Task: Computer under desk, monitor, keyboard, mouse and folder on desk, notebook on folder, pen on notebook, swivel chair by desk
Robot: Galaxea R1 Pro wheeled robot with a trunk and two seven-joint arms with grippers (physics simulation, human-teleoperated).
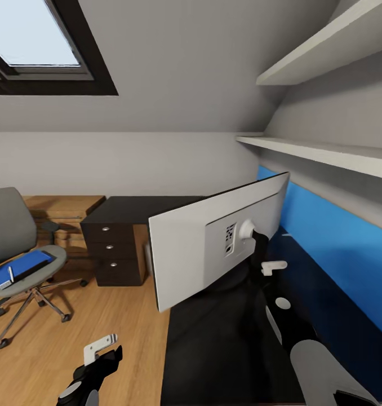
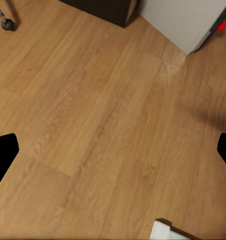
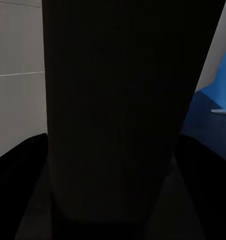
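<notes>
The monitor (image 1: 213, 248) shows its pale back, tilted, just above the black desk (image 1: 213, 349). My right gripper (image 1: 264, 256) is shut on its dark stand (image 3: 118, 100), which sits between the jaws (image 3: 113, 190). My left gripper (image 1: 103, 352) hangs open and empty low over the wooden floor (image 2: 113, 150). The grey swivel chair (image 1: 8, 225) stands at the left, apart from the desk, with the blue folder (image 1: 16, 269) on its seat. A pale pen (image 1: 10, 274) lies on it, and a dark strip beside it may be the notebook. A light grey computer (image 2: 188, 22) stands beside the drawer unit (image 2: 108, 10). Keyboard and mouse are out of view.
A black drawer unit with silver knobs (image 1: 115, 248) stands under the desk's far end, and a low wooden shelf unit (image 1: 61, 217) is behind the chair. Blue wall panel (image 1: 337, 237) and white shelves (image 1: 326, 152) line the desk's right side. The nearest chair caster (image 2: 5, 22) is well away from my left gripper.
</notes>
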